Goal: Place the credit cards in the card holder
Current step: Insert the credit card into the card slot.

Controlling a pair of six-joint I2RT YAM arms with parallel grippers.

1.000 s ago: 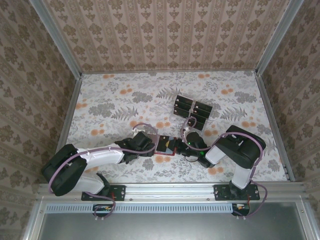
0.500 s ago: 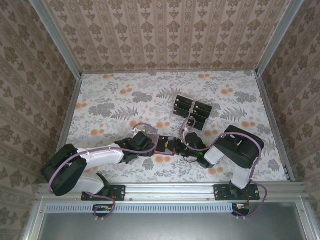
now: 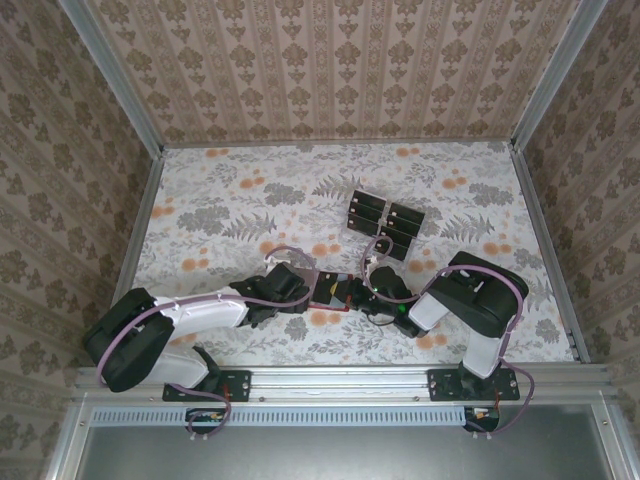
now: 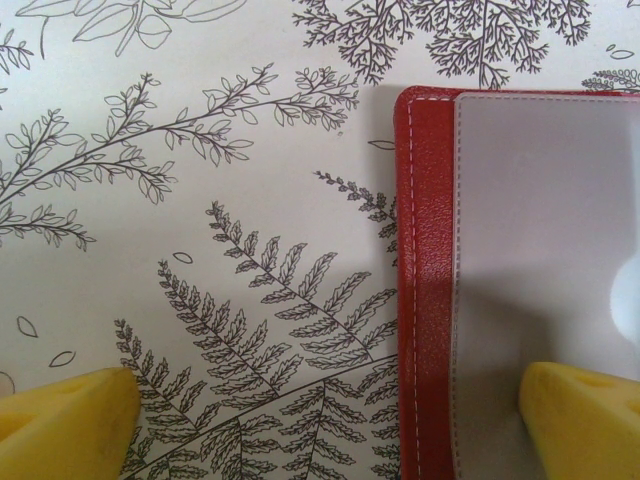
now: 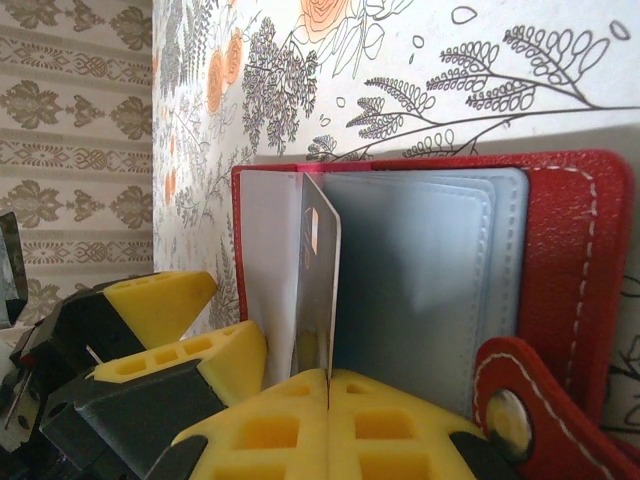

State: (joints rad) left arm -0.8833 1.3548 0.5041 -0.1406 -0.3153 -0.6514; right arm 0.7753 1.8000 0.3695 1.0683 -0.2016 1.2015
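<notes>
Red card holder | left gripper spread astride edge | right gripper pinching credit card

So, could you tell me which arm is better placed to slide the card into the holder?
The right: the right gripper is shut on a card standing edgewise in the open red card holder. The left gripper is open, straddling the holder's edge, holding nothing.

Top view: even diffuse light, only faint shadows on the table. Left wrist sharp, soft shadow left of the wallet. Right wrist slightly soft up close, stretched at edges.
</notes>
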